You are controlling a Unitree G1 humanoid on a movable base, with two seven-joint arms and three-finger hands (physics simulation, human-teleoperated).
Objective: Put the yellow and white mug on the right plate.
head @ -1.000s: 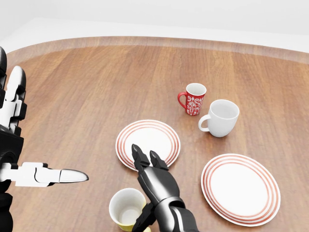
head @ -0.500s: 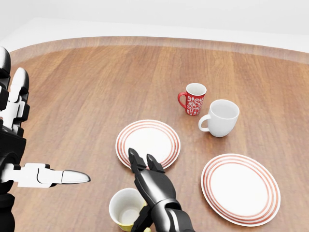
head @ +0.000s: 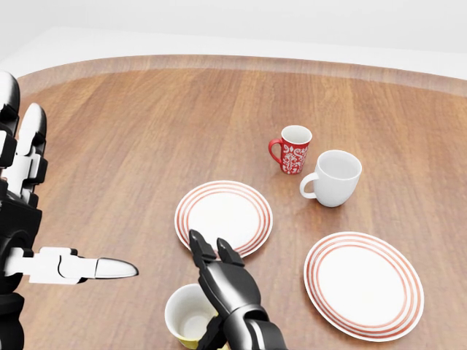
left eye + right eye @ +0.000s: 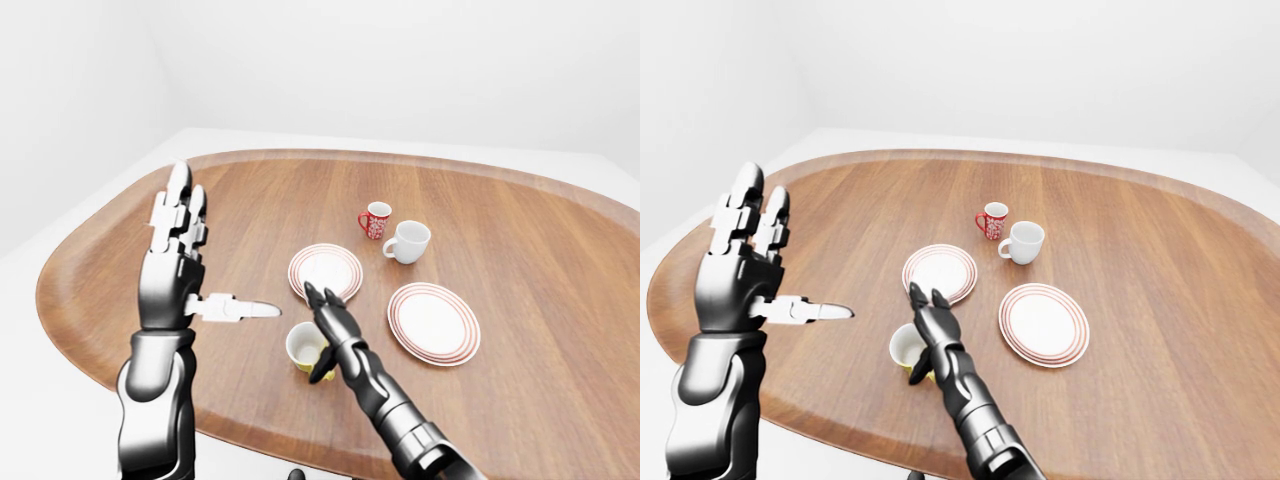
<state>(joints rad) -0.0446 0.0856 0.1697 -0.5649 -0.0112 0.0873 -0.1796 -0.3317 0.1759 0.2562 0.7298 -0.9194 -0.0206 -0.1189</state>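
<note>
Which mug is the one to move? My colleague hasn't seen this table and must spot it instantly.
On the wooden table sit two red-ringed plates and three mugs. The target mug is nearest the head view's bottom edge, beside the right hand, yellow outside and white inside, while the others are red or white.

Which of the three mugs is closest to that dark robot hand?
The yellow and white mug, right beside the right robot hand; the red mug and white mug stand farther off.

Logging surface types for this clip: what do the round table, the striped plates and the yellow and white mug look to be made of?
The round brown table looks like wood, with visible grain streaks and a satin sheen. The two white, red-ringed plates look like glazed ceramic, smooth and evenly lit. The yellow and white mug probably is too, with a matte white inside. It is a render, so these are only appearances.
</note>
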